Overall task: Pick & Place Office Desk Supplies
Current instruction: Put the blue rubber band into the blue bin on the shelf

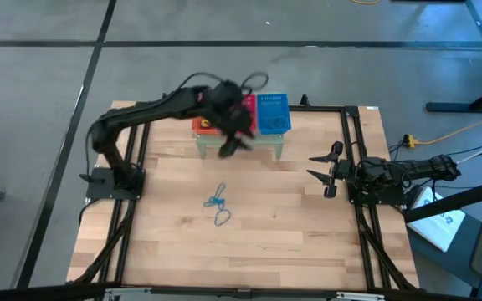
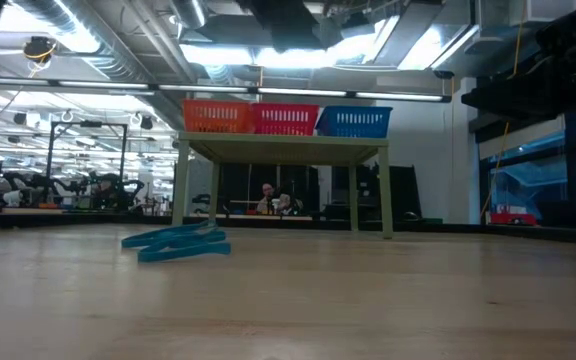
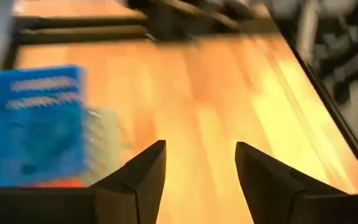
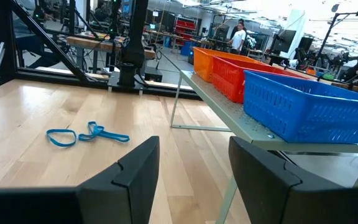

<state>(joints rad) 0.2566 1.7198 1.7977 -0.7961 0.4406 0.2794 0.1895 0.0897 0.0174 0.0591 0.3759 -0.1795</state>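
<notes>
A wooden table [image 1: 249, 242] seen from above, with a dark robot arm at each side. At the far edge stands a small raised shelf [image 1: 239, 139] on thin legs, carrying three mesh baskets in a row: an orange basket [image 2: 215, 116], a red basket [image 2: 285, 119] and a blue basket [image 1: 273, 113].

The left arm reaches from its base at the table's left edge across to the shelf. The left gripper [image 1: 234, 144] hangs at the shelf's front edge, in front of the orange and red baskets, and is blurred by motion. In its own wrist view, its two dark fingers [image 3: 143, 177] stand apart with bare tabletop showing between them and nothing held; the blue basket shows beside them.

The right arm waits at the table's right edge. The right gripper [image 1: 323, 168] points toward the table's middle, its jaws about half open and empty, with the fingers [image 4: 132, 171] framing open tabletop in the wrist view.

The office supplies that can be seen are thin blue loops [image 1: 218, 206] lying in a small tangle on the bare wood near the table's middle, in front of the shelf and well apart from both grippers. They also show in the low view [image 2: 177, 243] and the right wrist view [image 4: 86, 134]. What lies inside the baskets cannot be told.

Beyond the table, a person [image 4: 237, 35] stands in the workshop behind.
</notes>
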